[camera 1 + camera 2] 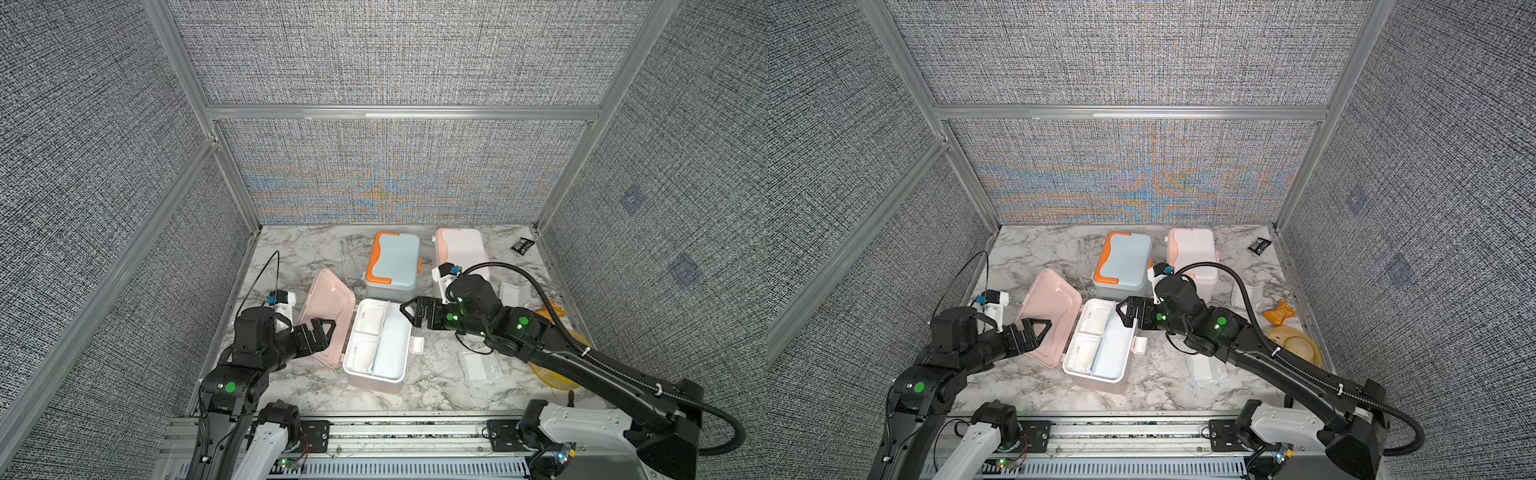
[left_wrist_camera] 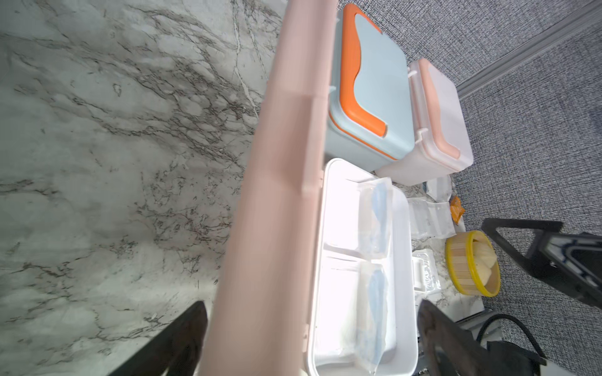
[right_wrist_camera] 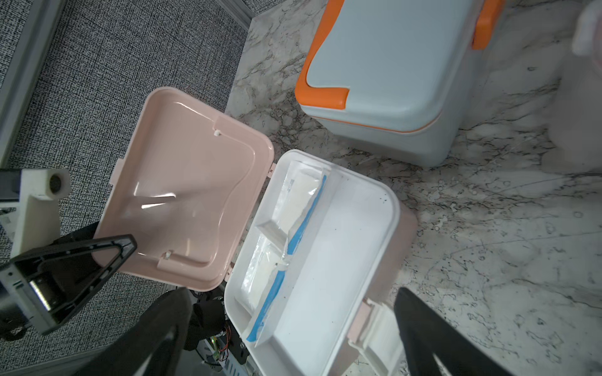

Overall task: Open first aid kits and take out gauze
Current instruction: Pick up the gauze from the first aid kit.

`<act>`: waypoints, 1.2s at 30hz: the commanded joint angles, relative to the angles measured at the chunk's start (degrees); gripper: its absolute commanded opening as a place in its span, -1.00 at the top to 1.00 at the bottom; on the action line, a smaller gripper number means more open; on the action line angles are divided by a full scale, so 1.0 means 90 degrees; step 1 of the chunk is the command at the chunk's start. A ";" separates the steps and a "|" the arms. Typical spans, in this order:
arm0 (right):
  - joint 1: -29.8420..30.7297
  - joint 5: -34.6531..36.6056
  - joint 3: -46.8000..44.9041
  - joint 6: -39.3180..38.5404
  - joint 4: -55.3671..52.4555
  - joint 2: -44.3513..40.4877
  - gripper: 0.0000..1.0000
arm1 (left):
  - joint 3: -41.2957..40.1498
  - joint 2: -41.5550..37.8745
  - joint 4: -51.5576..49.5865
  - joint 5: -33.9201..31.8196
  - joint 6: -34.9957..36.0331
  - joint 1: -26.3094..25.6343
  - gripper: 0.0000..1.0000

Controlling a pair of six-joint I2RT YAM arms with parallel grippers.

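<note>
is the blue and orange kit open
No, the blue and orange kit has its lid closed flat on the box in the right wrist view.

Black arms with green dots, white bases and a ribbed black cable.

Both arms stretch forward and bend inward, so the hands point at each other. The left hand has its jaws parted; the right hand has them spread wide, gripping nothing.
</note>
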 commanded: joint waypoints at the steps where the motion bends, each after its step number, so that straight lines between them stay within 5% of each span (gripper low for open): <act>1: -0.0334 -0.1114 -0.0561 -0.0057 0.0982 -0.0198 -0.98 | 0.0021 -0.0108 0.0126 0.0153 -0.0079 0.0010 -0.99; 4: -0.0714 -0.1948 -0.1023 0.0165 0.1854 -0.0319 -0.98 | 0.0187 -0.0207 -0.0115 -0.0068 0.0050 0.0010 -0.99; 9: -0.0709 -0.2056 -0.0549 -0.0102 0.1289 0.0081 -0.71 | 0.0928 -0.0110 -0.0825 -0.0825 0.0532 0.0010 -0.99; 21: 0.0115 -0.0400 0.0927 -0.0603 -0.0343 0.1299 -0.30 | 0.1656 0.0088 -0.1355 -0.1358 0.0965 0.0002 -0.99; 28: 0.0375 -0.0248 0.1285 -0.0480 -0.0269 0.1935 -0.07 | 0.2053 0.0330 -0.1293 -0.0932 0.1042 0.0005 -1.00; 36: 0.0489 -0.0130 0.1618 -0.0118 -0.0459 0.2582 0.15 | 0.1169 0.0394 -0.0335 0.0164 0.0531 0.0010 -0.99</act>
